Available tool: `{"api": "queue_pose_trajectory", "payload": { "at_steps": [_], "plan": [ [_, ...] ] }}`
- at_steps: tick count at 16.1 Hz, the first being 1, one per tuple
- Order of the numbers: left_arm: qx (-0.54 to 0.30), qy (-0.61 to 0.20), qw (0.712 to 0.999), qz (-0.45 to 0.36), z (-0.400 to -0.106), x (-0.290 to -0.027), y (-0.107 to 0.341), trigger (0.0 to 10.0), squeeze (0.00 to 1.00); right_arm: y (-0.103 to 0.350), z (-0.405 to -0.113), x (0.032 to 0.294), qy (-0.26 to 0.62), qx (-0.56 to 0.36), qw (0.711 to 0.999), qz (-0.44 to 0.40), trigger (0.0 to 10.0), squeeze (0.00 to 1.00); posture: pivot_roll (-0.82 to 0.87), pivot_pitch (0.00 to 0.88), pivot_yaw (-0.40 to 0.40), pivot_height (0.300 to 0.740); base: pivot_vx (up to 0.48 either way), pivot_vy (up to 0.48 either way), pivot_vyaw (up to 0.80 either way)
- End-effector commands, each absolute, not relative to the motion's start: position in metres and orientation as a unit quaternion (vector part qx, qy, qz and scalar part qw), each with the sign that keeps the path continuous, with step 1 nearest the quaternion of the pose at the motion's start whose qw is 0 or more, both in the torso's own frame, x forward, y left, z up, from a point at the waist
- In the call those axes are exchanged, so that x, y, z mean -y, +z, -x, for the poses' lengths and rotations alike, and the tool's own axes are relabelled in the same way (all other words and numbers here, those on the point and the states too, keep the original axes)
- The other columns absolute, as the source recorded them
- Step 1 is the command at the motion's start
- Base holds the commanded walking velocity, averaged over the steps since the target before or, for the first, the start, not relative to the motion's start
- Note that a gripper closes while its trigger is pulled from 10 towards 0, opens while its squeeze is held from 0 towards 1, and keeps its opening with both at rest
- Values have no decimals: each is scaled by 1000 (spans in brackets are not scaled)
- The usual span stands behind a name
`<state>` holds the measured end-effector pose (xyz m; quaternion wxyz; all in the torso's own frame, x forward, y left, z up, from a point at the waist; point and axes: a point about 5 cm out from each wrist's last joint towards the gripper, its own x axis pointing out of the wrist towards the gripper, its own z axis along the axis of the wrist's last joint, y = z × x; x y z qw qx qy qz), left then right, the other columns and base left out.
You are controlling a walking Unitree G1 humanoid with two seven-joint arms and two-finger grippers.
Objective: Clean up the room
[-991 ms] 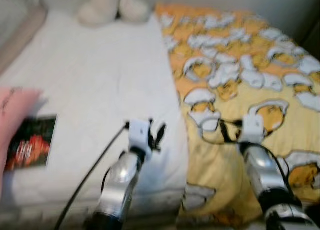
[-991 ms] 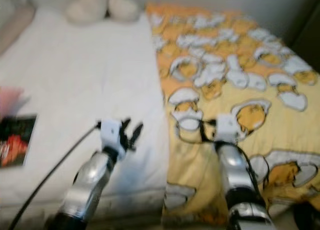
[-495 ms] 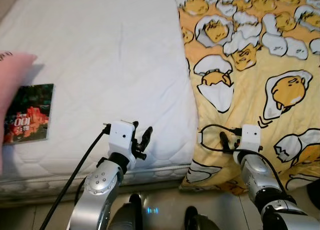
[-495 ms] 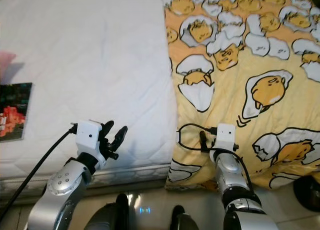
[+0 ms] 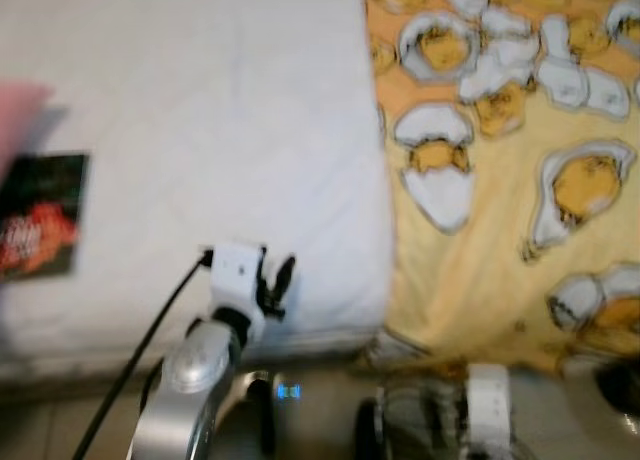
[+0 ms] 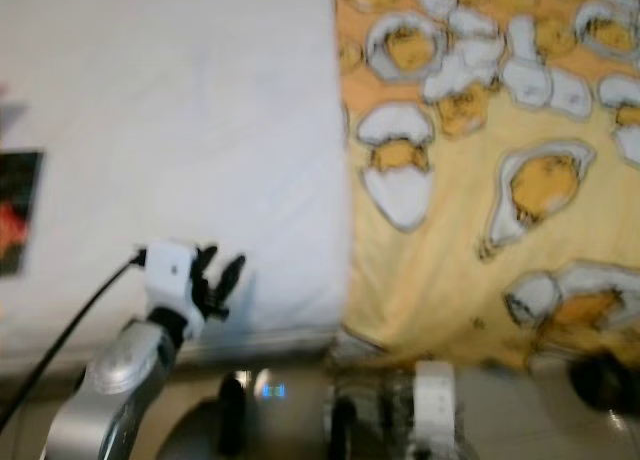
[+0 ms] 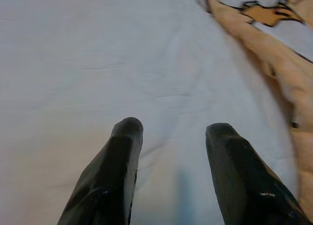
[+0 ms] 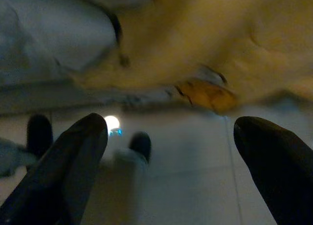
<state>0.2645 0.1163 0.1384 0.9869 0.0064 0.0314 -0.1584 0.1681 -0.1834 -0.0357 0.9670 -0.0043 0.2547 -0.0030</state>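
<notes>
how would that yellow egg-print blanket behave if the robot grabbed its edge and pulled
The yellow blanket would likely be floppy: it drapes over the bed edge in soft folds. A pinch probably lifts just a fold, the rest dragging behind. Over the white mattress it should slide without much snagging.

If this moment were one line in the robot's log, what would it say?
left gripper: open, above white mattress | right gripper: open, low, over floor | yellow egg-print blanket: untouched

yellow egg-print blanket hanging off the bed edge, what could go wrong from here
1. The yellow egg-print blanket drapes over the bed edge to the tiled floor; the lowered right gripper, open beside that hem, could snag it.
2. The left gripper is open over the white mattress, with its black cable trailing; the cable may catch on the edge.
3. The head views are blurred, so aiming a grasp now is unreliable.
</notes>
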Motion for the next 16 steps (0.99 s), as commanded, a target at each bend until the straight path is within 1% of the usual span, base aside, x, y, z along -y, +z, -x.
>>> {"api": "queue_pose_trajectory", "payload": {
  "at_steps": [1,2,3,4,5,6,8,9,10,11,13,14,15,16],
  "plan": [
    [-50,-163,985,2,-263,-111,129,10000,0,-8,-186,190,0,-188,982,31,10000,0,141,367,-92,740,0,0,0],
    [-49,-162,986,2,-266,-110,128,10000,0,9,-193,188,8,-149,988,28,10000,0,133,350,-95,740,0,0,0],
    [-41,-160,986,-1,-271,-107,128,10000,0,36,-210,185,19,-87,996,31,10000,0,121,305,-100,740,0,0,0],
    [-34,-155,987,1,-277,-106,130,10000,0,60,-227,185,21,-42,998,33,10000,0,115,285,-99,740,0,0,0],
    [-29,-150,988,5,-282,-105,131,10000,0,73,-240,186,15,-22,999,29,10000,0,112,265,-99,740,0,0,0],
    [-21,-141,990,18,-287,-103,133,10000,0,78,-255,187,19,-15,1000,15,10000,0,114,256,-95,740,0,0,0],
    [-28,-134,990,7,-291,-98,125,10000,0,72,-278,186,29,-43,999,-5,10000,0,129,253,-93,740,0,0,0],
    [-29,-145,989,3,-292,-95,121,10000,0,72,-283,190,17,-45,999,-8,10000,0,142,249,-98,740,0,0,0],
    [-34,-154,987,-13,-298,-92,113,10000,0,78,-286,199,-11,-37,999,-1,10000,0,146,247,-98,740,0,0,0],
    [-27,-161,986,-18,-311,-89,115,10000,0,81,-276,209,-38,-32,998,44,10000,0,123,258,-98,740,0,0,0],
    [-15,-167,986,-13,-325,-86,123,10000,0,80,-260,223,-73,-32,993,85,10000,0,101,275,-94,740,0,0,0],
    [0,-178,984,-10,-346,-77,137,10000,0,72,-225,241,-111,-47,984,132,10000,0,40,298,-79,740,0,0,0],
    [6,-183,983,-12,-355,-71,143,10000,0,68,-207,246,-119,-56,980,149,10000,0,29,302,-77,740,0,0,0],
    [14,-197,980,-12,-364,-59,153,10000,0,63,-174,248,-126,-79,976,157,10000,0,-22,319,-75,740,0,0,0]
  ]
}}
